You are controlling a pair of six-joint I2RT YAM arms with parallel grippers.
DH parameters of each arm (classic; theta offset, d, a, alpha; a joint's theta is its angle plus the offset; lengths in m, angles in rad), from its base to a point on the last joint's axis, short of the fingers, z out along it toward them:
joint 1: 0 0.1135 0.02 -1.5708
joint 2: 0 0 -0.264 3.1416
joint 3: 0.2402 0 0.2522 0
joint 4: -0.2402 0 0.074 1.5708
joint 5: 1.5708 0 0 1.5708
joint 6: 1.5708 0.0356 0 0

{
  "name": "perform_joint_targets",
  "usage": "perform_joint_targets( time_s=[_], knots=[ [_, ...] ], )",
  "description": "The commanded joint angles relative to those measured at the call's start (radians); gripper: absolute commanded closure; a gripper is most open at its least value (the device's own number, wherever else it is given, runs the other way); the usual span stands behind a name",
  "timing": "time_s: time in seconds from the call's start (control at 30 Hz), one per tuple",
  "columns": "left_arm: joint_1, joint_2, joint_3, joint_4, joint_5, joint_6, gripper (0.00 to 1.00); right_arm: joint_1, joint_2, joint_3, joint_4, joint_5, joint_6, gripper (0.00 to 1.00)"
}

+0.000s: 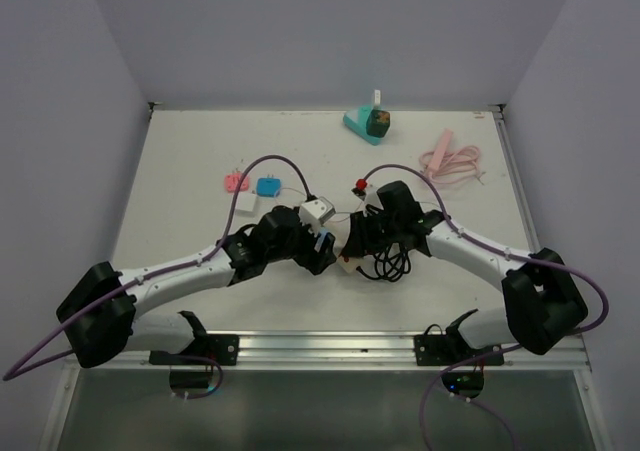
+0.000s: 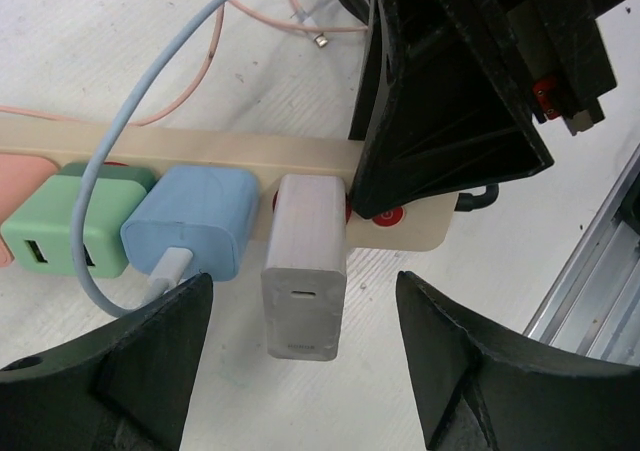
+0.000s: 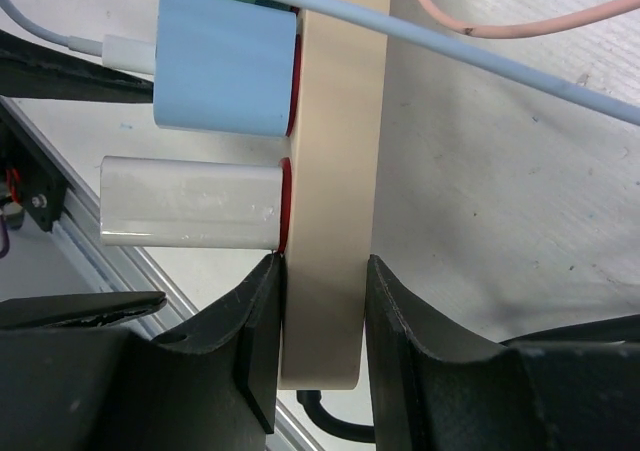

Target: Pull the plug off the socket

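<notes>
My left gripper (image 2: 300,316) stood open, the white plug (image 2: 303,271) between its fingers, untouched; my right gripper (image 3: 322,316) clamped the socket strip (image 3: 338,121).

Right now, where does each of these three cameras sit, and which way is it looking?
Top: above and behind, looking down on the table; left arm and right arm show.
Left wrist: on the left arm, looking past the open left gripper at the white plug in the strip.
Right wrist: on the right arm, looking along the right gripper, shut on the strip's end.
Shared: both wrist views show white plug, blue plug, strip.
</notes>
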Motion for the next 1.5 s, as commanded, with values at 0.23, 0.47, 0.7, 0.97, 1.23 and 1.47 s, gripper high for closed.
perform_joint_targets(
  time_s=[0.23, 0.47, 0.7, 0.97, 1.23, 1.47],
  knots=[
    [-0.032, 0.108, 0.021, 0.032, -0.130, 0.051, 0.25, 0.057, -0.016, 0.092, -0.035, 0.039, -0.056, 1.00],
    [-0.032, 0.151, 0.020, 0.075, -0.141, 0.045, 0.44, 0.057, 0.005, 0.089, -0.029, 0.021, -0.061, 1.00],
    [-0.032, 0.134, -0.014, 0.192, -0.120, 0.018, 0.92, 0.057, 0.040, 0.037, 0.002, -0.028, -0.032, 0.73],
    [-0.032, 0.079, -0.095, 0.322, -0.134, -0.035, 0.98, 0.047, 0.094, -0.032, 0.046, -0.088, -0.004, 0.36],
    [-0.031, 0.064, -0.118, 0.364, -0.097, -0.054, 0.98, 0.045, 0.125, -0.045, 0.106, -0.098, 0.007, 0.39],
    [-0.031, 0.059, -0.115, 0.355, -0.061, -0.054, 0.98, 0.045, 0.163, 0.036, 0.085, -0.078, 0.001, 0.48]
  ],
)
